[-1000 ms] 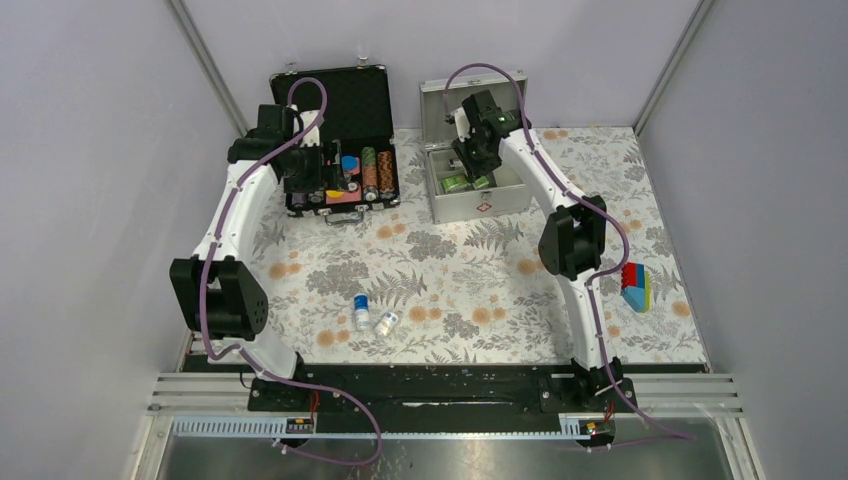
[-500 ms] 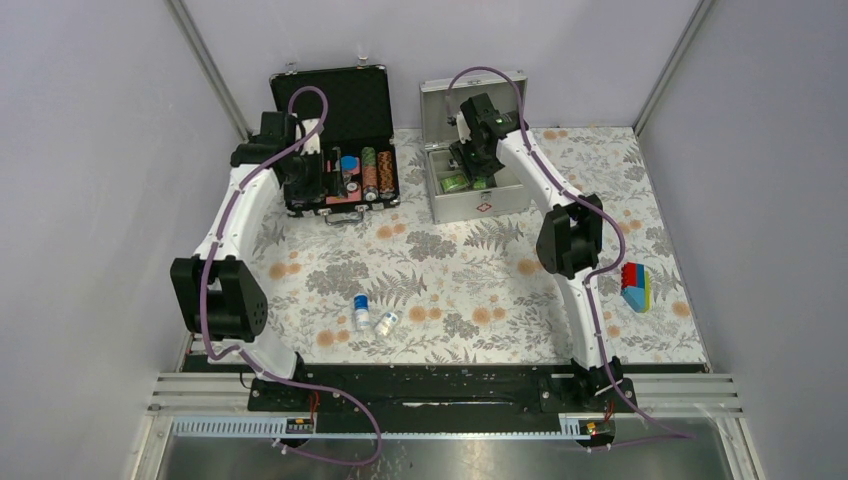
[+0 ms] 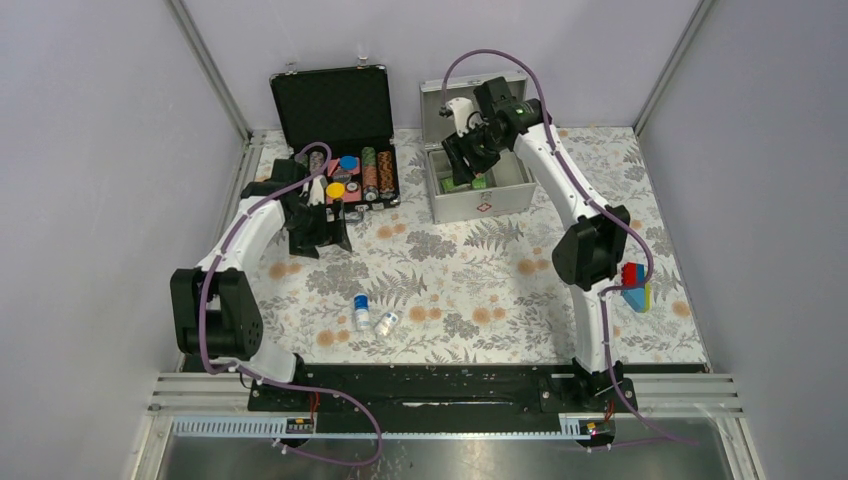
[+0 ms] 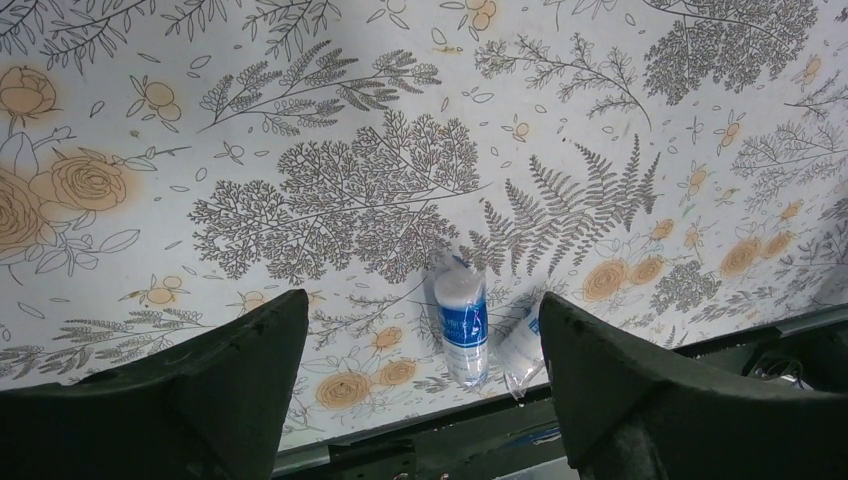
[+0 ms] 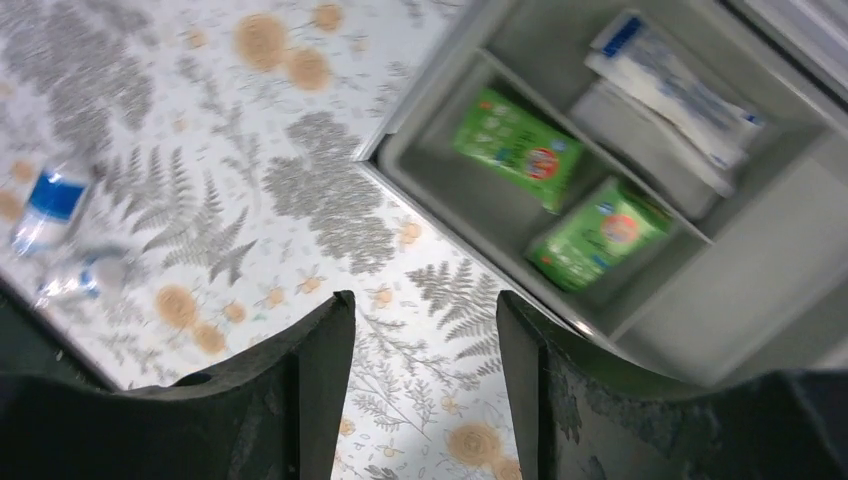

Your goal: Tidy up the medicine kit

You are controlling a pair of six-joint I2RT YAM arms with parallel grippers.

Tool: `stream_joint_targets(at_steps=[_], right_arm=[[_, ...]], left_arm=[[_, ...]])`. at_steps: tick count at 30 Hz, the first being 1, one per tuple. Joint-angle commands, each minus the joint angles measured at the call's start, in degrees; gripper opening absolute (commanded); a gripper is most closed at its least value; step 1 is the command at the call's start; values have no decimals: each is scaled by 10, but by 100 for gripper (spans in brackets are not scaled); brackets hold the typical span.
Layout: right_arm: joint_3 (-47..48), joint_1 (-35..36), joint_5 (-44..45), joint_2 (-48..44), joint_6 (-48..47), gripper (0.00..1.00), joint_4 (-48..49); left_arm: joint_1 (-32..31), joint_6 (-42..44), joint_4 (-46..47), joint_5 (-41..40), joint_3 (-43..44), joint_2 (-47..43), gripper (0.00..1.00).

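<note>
Left gripper: jaws wide apart, nothing between them, over the floral tablecloth just in front of the black chip case; two small vials lie ahead on the cloth. Right gripper: jaws parted, empty, held above the medicine kit. Kit sits open at the table's far edge, right of the chip case, with two green packets and white sachets in its divided tray.

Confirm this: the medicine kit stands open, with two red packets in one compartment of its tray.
Wrong colour. The right wrist view shows that the two packets in that compartment of the tray are green, not red. The medicine kit does stand open.
</note>
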Motion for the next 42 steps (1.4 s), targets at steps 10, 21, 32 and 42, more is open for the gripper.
stream_joint_targets(at_steps=[10, 21, 32, 42], right_arm=[[-259, 93, -270, -156, -545, 60, -125], [-362, 212, -220, -142, -659, 51, 17], [-380, 300, -248, -95, -702, 58, 71], [-399, 327, -226, -57, -650, 54, 151]], left_arm=[[7, -9, 35, 6, 4, -42, 86], [9, -72, 18, 56, -57, -47, 89], [71, -156, 50, 34, -154, -92, 84], [142, -168, 55, 49, -198, -130, 83]])
